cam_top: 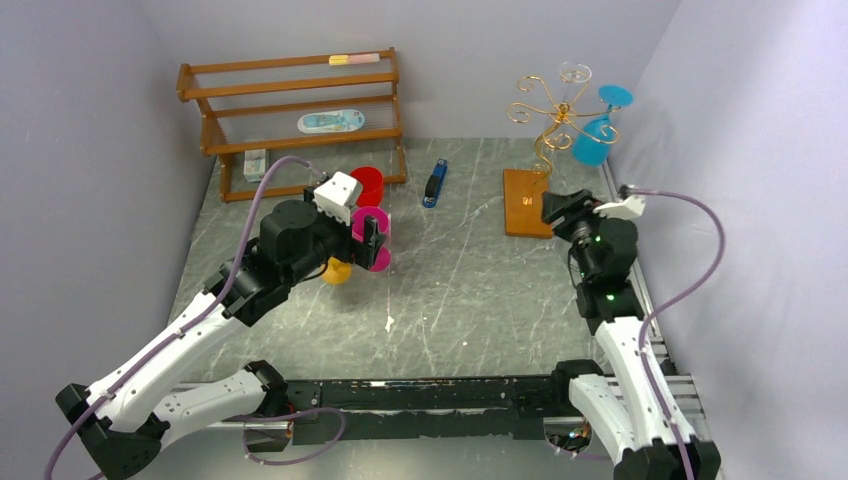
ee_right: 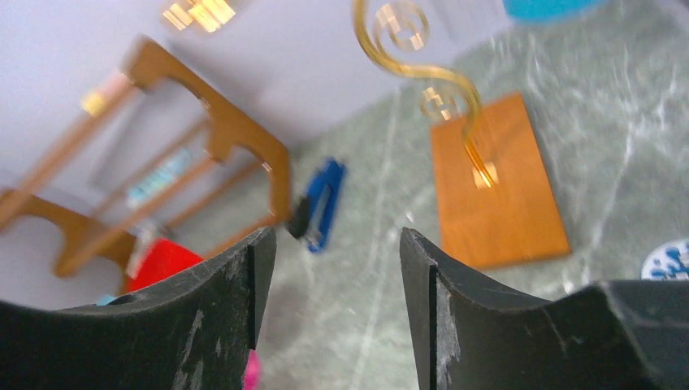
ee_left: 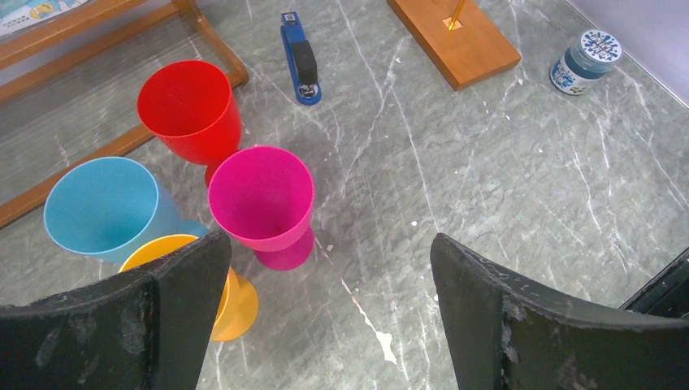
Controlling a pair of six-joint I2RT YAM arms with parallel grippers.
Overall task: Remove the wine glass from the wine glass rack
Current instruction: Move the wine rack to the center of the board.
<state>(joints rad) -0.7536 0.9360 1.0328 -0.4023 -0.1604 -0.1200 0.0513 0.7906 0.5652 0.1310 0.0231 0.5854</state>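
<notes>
**Grey-walled marble worktop: glass not yet removed**

Top view: the worktop (cam_top: 470, 290) carries the rack (cam_top: 524, 195) at rear right. A blue wine glass (cam_top: 592, 142) hangs inverted from its wire arms. The right pincer (cam_top: 550, 206) sits near the rack base, well below the glass.

Left wrist: the left pincer (ee_left: 329, 244) is wide open and empty, above a pink cup (ee_left: 262, 199).

Right wrist: the pincer (ee_right: 337, 236) is part open, empty, and faces the rack (ee_right: 496, 195).

Assessment: nothing is done yet; reach, grip and lift-off remain.
</notes>
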